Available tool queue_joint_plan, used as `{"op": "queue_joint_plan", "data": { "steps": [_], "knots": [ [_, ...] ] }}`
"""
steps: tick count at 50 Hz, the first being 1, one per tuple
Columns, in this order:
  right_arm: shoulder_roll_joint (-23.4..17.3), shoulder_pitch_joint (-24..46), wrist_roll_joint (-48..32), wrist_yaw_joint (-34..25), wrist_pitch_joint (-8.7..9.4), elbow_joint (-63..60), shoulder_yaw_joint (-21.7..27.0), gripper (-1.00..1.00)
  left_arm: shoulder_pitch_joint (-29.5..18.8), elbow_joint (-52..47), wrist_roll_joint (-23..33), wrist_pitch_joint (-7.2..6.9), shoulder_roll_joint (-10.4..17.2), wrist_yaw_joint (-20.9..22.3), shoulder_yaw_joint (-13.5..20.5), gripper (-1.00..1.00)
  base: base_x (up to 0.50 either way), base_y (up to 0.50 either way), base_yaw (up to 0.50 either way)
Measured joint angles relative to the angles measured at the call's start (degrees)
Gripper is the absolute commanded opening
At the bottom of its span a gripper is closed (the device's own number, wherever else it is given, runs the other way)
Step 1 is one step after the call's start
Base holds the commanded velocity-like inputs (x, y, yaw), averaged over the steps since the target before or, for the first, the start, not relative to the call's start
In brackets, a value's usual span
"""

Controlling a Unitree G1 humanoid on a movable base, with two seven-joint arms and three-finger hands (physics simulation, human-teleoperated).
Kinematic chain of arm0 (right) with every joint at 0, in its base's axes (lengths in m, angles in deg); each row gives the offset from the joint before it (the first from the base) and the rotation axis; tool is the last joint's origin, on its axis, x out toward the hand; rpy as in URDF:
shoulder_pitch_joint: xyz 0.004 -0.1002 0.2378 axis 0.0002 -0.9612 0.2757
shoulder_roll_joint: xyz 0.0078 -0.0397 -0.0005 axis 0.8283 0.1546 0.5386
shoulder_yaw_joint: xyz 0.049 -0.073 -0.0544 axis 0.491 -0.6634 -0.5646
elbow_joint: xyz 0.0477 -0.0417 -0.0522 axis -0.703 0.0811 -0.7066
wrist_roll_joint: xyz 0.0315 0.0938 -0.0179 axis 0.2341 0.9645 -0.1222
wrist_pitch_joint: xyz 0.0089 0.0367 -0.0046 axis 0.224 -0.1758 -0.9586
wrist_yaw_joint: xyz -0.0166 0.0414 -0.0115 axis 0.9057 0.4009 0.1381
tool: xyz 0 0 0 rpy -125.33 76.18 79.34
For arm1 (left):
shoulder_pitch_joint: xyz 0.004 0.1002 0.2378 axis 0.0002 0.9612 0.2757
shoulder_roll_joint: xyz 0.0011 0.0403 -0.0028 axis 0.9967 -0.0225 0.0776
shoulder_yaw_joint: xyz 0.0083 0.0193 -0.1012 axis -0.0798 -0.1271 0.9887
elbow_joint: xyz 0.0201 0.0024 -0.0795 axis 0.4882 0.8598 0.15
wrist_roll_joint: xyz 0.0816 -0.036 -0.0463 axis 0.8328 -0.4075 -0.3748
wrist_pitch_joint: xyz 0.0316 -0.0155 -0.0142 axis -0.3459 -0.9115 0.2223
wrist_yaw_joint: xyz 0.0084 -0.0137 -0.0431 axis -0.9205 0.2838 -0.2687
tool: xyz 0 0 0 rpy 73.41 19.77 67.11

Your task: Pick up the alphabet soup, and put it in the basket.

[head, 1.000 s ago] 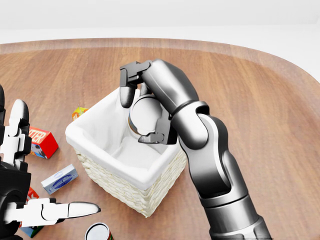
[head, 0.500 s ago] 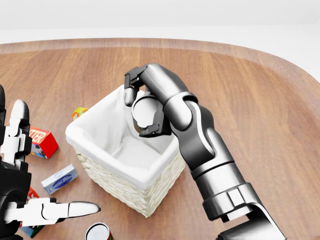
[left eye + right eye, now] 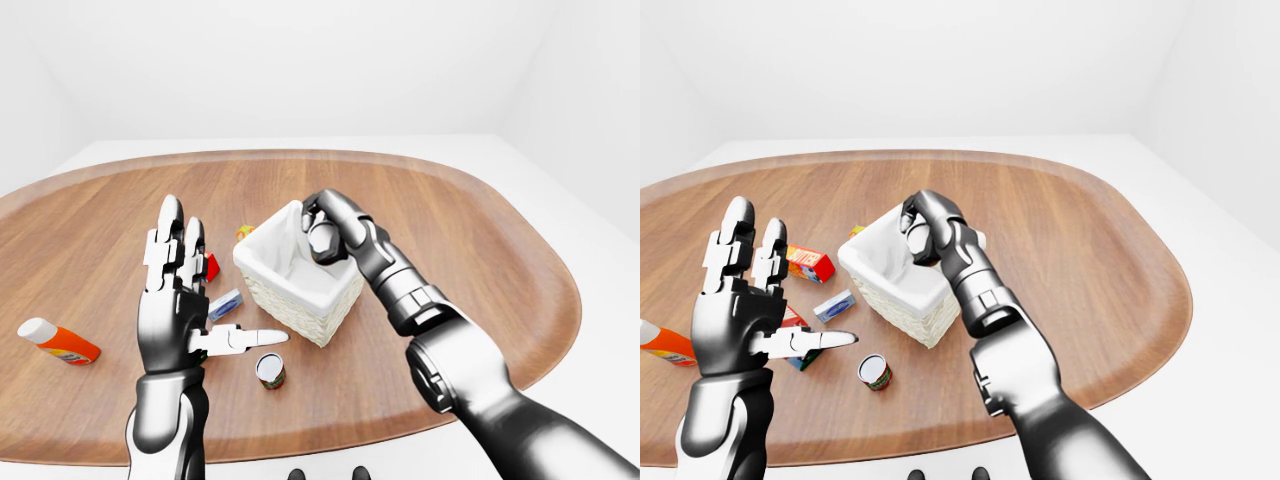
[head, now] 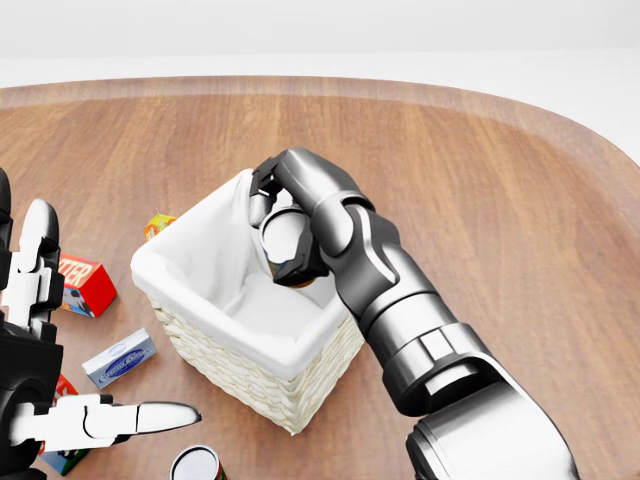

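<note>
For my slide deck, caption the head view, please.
Right hand holds the alphabet soup over the lined basket; left hand open beside it.

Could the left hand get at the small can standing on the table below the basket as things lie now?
Probably yes. The left hand is open and empty, its thumb pointing toward the small can, which stands apart from the basket with bare table around it and nothing between.

We see the white-lined woven basket (image 4: 255,330) mid-table on the oval wooden table (image 4: 520,200) | right hand (image 4: 290,225) over its top-right rim, closed round the silvery alphabet soup can (image 4: 283,235) | red carton (image 4: 85,283) and small blue-and-white box (image 4: 118,358) left of the basket | upright tin can (image 3: 269,370) below it | orange bottle (image 3: 58,341) far left | left hand (image 3: 185,300) raised, fingers spread, left of the basket
</note>
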Motion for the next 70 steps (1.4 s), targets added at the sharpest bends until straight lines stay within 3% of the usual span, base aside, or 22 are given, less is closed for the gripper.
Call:
{"op": "queue_joint_plan", "data": {
  "steps": [45,47,49,50,70],
  "knots": [
    [2.78,3.53,-1.61,2.80,0.00,9.25,0.00,-0.99,-0.03,1.09,0.26,0.00,0.02,0.00,-0.21,1.00,0.00,0.00,0.00],
    [2.78,3.58,-1.64,2.79,0.00,9.29,0.00,-0.75,-0.03,1.08,0.26,0.00,0.03,-0.01,-0.19,1.00,0.00,0.00,0.00],
    [2.80,3.62,-1.52,2.81,0.00,9.32,-0.01,0.04,-0.02,1.03,0.26,0.00,0.03,-0.02,-0.19,1.00,0.00,0.00,0.00],
    [2.82,3.64,-1.42,2.83,0.00,9.31,-0.02,1.00,-0.02,0.98,0.26,0.00,0.03,-0.02,-0.18,1.00,0.00,0.00,0.00],
    [2.96,3.92,-1.37,2.62,0.00,9.09,0.10,1.00,-0.08,0.94,0.24,0.00,0.04,0.01,-0.03,1.00,0.00,0.00,0.00]
  ]
}}
